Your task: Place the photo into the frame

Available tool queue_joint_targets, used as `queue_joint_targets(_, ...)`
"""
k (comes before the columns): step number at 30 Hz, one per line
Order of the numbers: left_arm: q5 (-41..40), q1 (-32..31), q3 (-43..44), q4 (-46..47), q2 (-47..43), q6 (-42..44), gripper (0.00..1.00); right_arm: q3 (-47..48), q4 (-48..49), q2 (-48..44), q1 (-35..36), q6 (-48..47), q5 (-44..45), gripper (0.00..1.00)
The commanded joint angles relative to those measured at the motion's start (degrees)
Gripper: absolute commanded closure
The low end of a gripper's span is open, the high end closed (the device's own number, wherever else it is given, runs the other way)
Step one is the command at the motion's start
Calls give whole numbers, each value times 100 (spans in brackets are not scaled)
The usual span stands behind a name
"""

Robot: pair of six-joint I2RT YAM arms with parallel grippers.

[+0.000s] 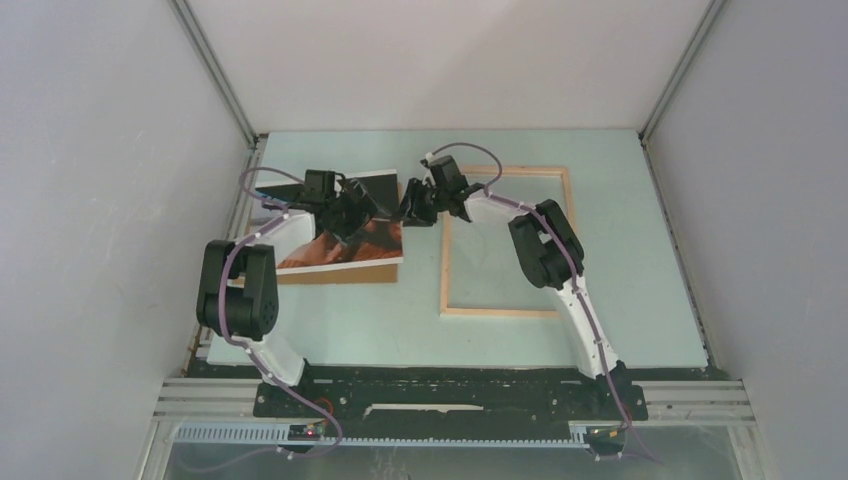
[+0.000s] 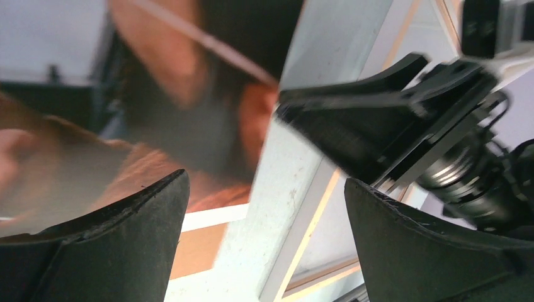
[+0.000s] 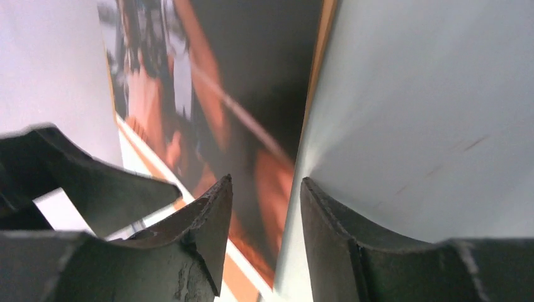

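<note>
The photo (image 1: 330,248), a colour print with a white border, lies face up on the brown backing board (image 1: 340,272) at the left of the table. The light wood frame (image 1: 447,260) lies flat to its right. My left gripper (image 1: 383,205) is open over the photo's far right part; in the left wrist view (image 2: 266,179) its jaws stand wide apart above the photo (image 2: 189,94) and the frame's rail (image 2: 315,233). My right gripper (image 1: 411,212) is just right of it. In the right wrist view (image 3: 266,181) its jaws stand a little apart, and the photo's (image 3: 239,94) right edge runs between them.
The pale green table (image 1: 400,320) is walled in by white panels on three sides. The backing board shows past the photo's border in both wrist views (image 2: 195,248) (image 3: 242,286). The two grippers are nearly touching between photo and frame.
</note>
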Motion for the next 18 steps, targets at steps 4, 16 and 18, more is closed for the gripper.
queue_joint_targets(4, -383, 71, -474, -662, -1280, 860, 0, -2630, 1555, -1418, 999, 497, 131, 49)
queue_joint_targets(16, -457, 148, -1119, -420, -1229, 336, 0, -1972, 949, -1705, 308, -239, 11, 39)
queue_joint_targets(18, -530, 37, -1115, -358, -1112, 332, 0, -1176, 532, -1309, 99, -372, -61, 37)
